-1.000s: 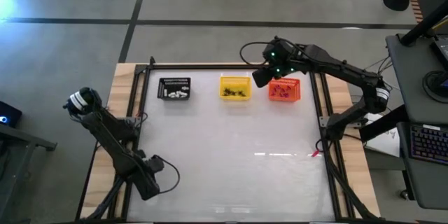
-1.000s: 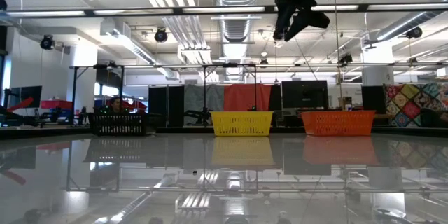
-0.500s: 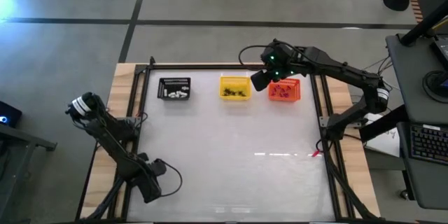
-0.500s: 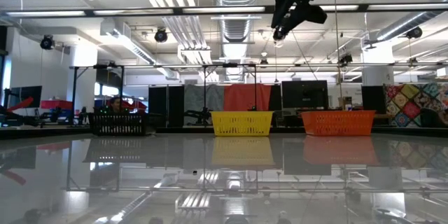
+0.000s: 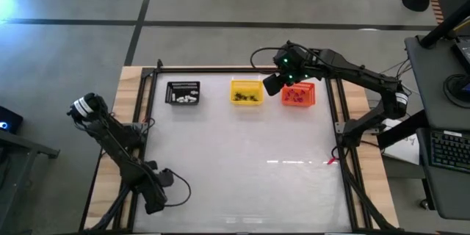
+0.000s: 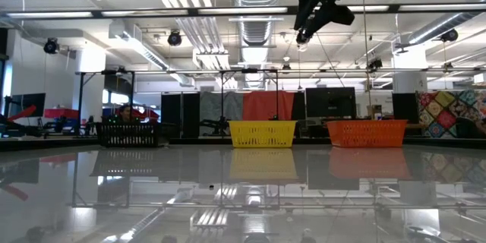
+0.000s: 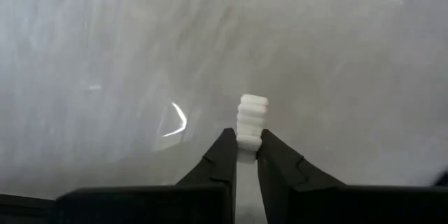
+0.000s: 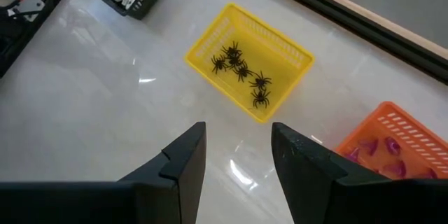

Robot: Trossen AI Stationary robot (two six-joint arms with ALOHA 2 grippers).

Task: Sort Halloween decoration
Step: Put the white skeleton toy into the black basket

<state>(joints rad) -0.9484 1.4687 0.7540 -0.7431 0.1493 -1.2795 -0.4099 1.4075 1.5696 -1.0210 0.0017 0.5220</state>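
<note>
Nearest the front edge of the table [image 5: 242,191] the glossy white top shows nothing but glare. The left gripper [image 7: 246,155] sits over the table's left side, and in its wrist view the fingers are pinched nearly shut on a small white ribbed piece [image 7: 251,120] that sticks out past the tips. It looks like a little stack of rounded segments, maybe a bone. My guess is it's gripped by one end so it can drop cleanly into a basket.

Further back, the three baskets sit in a row along the far edge, apart from each other. The black basket [image 5: 183,92] on the left holds a cluster of white bits [image 5: 186,98]. The yellow basket [image 8: 248,60] in the middle has a handful of black spiders [image 8: 240,70], leggy shapes bunched along its floor. The orange basket [image 8: 396,140] on the right has purple bits [image 8: 381,148], though I can't make out their shape. One kind per basket, so the sorting logic is pretty obvious, and I'd bet the white piece belongs in the black one.

The right gripper [image 8: 238,155] hangs high above the gap between the yellow and orange baskets, fingers partly open with nothing between them. The low view shows it well above the table, probably parked there clear of the baskets.
</note>
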